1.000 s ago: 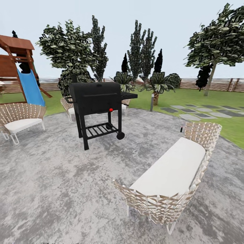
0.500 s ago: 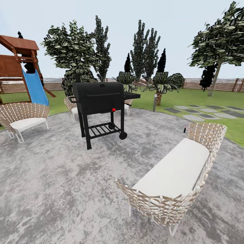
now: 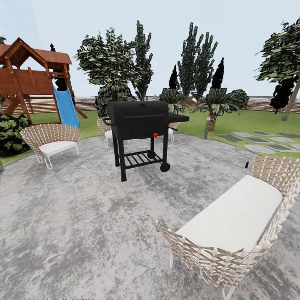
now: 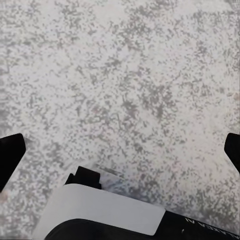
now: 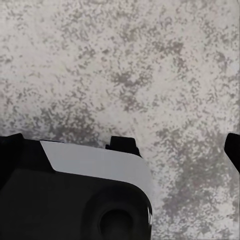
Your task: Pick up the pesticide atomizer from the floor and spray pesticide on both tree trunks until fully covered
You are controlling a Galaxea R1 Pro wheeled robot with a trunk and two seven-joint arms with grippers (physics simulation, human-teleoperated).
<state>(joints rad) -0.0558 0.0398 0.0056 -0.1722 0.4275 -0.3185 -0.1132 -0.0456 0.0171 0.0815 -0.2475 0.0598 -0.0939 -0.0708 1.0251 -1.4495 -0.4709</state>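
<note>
A black grill (image 3: 141,125) stands mid-patio (image 3: 75,216), a white-cushioned sofa (image 3: 237,221) near the right edge and a chair (image 3: 52,141) at the left edge. A grey-trunked tree (image 3: 287,71) rises on the lawn (image 3: 250,123) at far right, near the fence (image 3: 260,104). Both wrist views face speckled paving with black finger tips at the edges, so both jaws are spread; the atomizer is visible on the paving by the sofa's far end.

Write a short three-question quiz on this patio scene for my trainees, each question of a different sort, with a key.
1. True or false: the black barbecue grill stands on the grass lawn.
2. Multiple choice: what colour is the slide on the wooden playset? A red, B blue, C yellow.
3. Fill in: in the head view, the wicker sofa nearest the camera has a ____ cushion.

Key: 1 false, it stands on the grey speckled paving. 2 B. 3 white.
</note>
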